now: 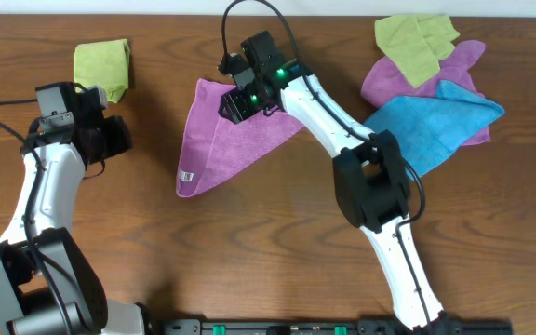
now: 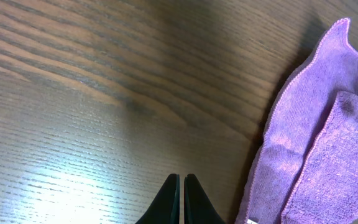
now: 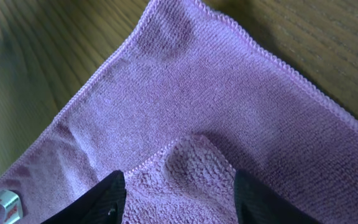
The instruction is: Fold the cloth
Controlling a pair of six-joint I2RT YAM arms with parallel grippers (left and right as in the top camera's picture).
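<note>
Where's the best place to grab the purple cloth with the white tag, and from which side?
On the cloth, probably the corner of its folded-over upper layer, taken from straight above. The cloth lies flat on the table, so that layered corner is what fingers can pinch, and the open right gripper straddles it.

The purple-magenta microfibre towel (image 1: 214,140) lies flat just left of the middle of the overhead frame. It is doubled over into a rough triangle, with one point at the upper left, one reaching right toward the centre and one at the lower left. A small white tag (image 1: 187,176) sits near the lower-left point. In the left wrist view the towel (image 2: 291,137) occupies the right side, one layer lying over another, both with stitched hems. In the right wrist view the towel (image 3: 185,87) fills most of the frame. A folded-in corner (image 3: 185,168) rests on top at the lower middle, and the tag (image 3: 5,204) is at the lower left.
</note>
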